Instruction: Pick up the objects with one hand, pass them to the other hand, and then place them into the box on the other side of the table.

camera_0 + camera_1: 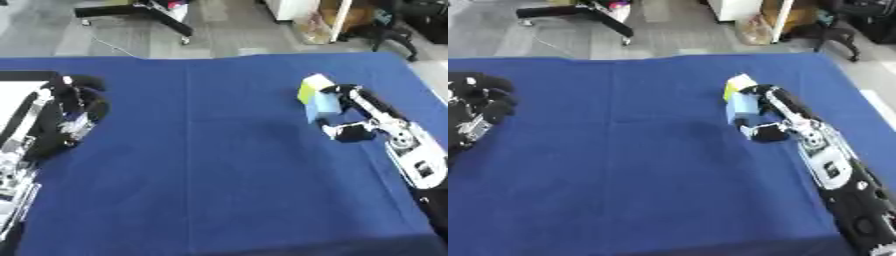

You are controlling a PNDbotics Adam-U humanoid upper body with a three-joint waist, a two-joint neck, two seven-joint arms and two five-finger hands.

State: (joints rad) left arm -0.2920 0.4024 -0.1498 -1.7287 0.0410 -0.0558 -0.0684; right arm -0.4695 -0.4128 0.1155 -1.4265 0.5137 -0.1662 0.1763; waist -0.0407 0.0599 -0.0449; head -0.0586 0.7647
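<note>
Right hand (354, 117) around a yellow and a blue block (317, 95); left hand (74, 107) idle.

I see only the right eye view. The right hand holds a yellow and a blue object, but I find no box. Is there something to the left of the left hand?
Observer: Yes. In the left eye view a white surface with a dark rim shows at the table's left edge, beside the left hand. It may be the box.
Operator: Does the left arm show there too?
Observer: Yes, its silver forearm runs from that hand towards the lower left corner.
</note>
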